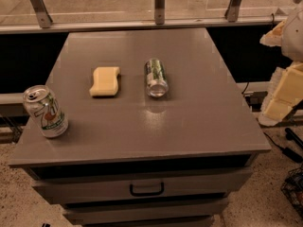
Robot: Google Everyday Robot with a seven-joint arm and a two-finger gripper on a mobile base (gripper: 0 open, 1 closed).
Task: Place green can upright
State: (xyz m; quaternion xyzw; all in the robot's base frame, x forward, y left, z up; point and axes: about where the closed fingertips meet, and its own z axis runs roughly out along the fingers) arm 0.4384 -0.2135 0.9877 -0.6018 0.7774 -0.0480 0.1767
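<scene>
Green can point(156, 77): laid on its side near the middle of the tabletop, one shiny silver end turned toward the camera; a dark green, white-speckled body is seen.
Sponge point(105, 81): yellow, laid flat just left of the green can.
Silver can point(46, 111): stood upright well left of the green can, nearer the front edge.
Tabletop point(199, 122): grey, smooth, faintly glossy.
Drawers point(147, 189): set below the tabletop, with a dark handle.
Floor point(265, 193): pale, speckled.
Rail point(159, 4): metal posts, beyond the green can.
Gripper point(286, 79): seen at the right edge, well right of the green can, off the tabletop; its state cannot be told.
</scene>
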